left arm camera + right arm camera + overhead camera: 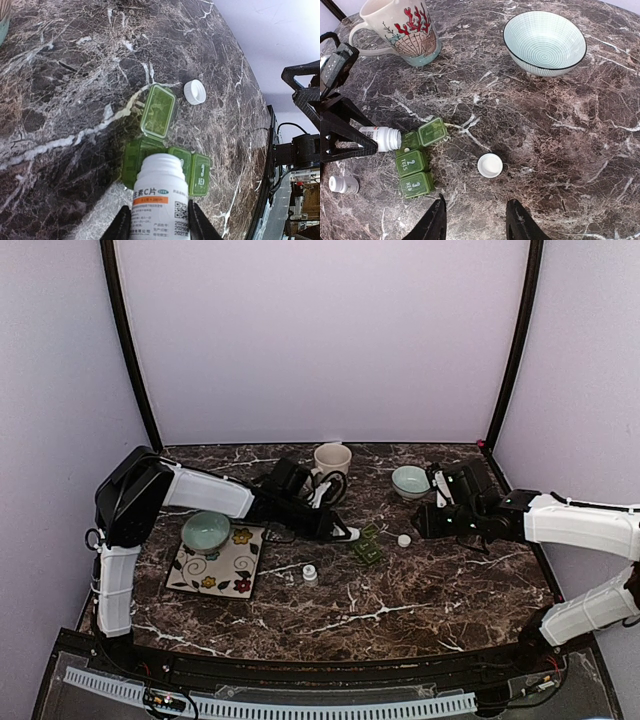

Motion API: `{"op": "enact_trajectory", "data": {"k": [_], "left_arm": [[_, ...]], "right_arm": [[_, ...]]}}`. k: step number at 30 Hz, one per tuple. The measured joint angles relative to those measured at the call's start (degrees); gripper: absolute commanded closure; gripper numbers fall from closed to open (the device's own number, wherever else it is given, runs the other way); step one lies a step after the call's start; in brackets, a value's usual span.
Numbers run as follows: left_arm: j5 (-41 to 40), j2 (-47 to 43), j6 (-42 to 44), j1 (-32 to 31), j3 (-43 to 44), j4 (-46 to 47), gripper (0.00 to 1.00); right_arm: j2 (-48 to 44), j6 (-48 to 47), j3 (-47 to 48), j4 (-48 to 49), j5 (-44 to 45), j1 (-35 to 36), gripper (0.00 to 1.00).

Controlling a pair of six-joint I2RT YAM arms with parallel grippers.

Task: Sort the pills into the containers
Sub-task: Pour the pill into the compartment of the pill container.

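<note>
The left jaws clench the pill bottle (160, 195); the right jaws hang released. The pill box (415, 167) looks light and slick, so pin its closed end, at six o'clock of its open lid.

Left tool (160, 222) in grip; right tool (475, 220) agape.

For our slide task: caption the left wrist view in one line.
Left end effector holds an uncapped bottle over the pill box, one lid open, cap nearby.
</note>
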Motion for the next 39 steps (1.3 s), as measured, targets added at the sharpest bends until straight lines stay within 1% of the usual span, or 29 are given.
{"op": "enact_trajectory", "data": {"k": [26,39], "left_arm": [[-2.23,-0.07,3.02,-0.57,2.75,-5.53,1.00],[-2.89,-0.07,3.80,-0.66,4.22,-6.82,1.00]], "right_arm": [[0.79,0.00,0.02,0.07,-0.11,0.00,0.60],[1.70,-0.02,0.04,0.44,-0.31,0.00,0.60]]}}
